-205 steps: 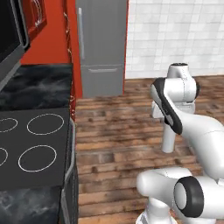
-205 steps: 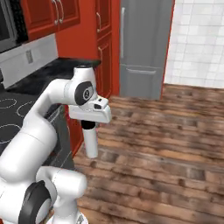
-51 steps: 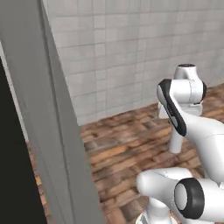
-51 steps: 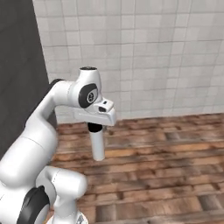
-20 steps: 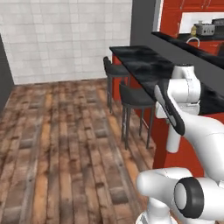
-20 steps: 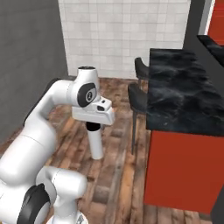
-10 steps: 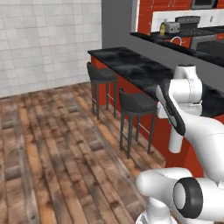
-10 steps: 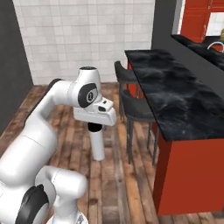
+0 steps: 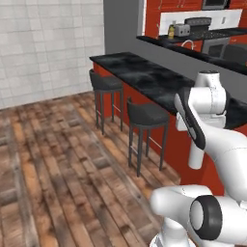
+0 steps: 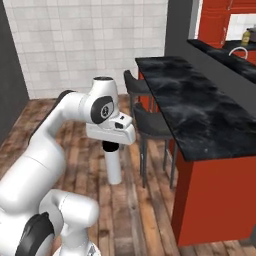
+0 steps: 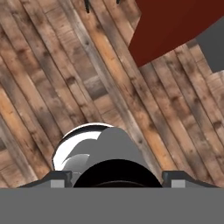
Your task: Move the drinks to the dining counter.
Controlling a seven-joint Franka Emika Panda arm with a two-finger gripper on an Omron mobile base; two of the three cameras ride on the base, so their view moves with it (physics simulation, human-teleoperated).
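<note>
The white bottle (image 10: 113, 165) is hanging straight down from the gripper (image 10: 111, 147), with its black cap at the top, up in the gripper. The gripper's jaws are closed on the white bottle, near its cap. In the hand view the white bottle (image 11: 89, 148) is looking round and big at the bottom, with the wood floor (image 11: 65, 78) far below it. The bottle is hanging over the floor, not touching anything else.

The arm (image 9: 205, 125) is standing on the near side of the room. The dining counter (image 9: 144, 77) is sitting to the right, with its black shiny top and red base. In the right base view the dining counter (image 10: 195, 112) is just beside the arm, on the right. The bottle is lower than the counter top and to the left of it.

Two dark stools are standing along the left side of the counter. The near stool (image 9: 147, 116) is close to the arm, and the far stool (image 9: 105, 82) is behind it. Behind the counter top a grey ledge (image 9: 193, 60) is rising up. Far away, on the back worktop, a silver toaster (image 9: 182, 30) is sitting, and a small yellow-orange bottle (image 9: 171, 32) is standing just left of it. A white tiled wall (image 9: 48, 48) is standing at the far left.
</note>
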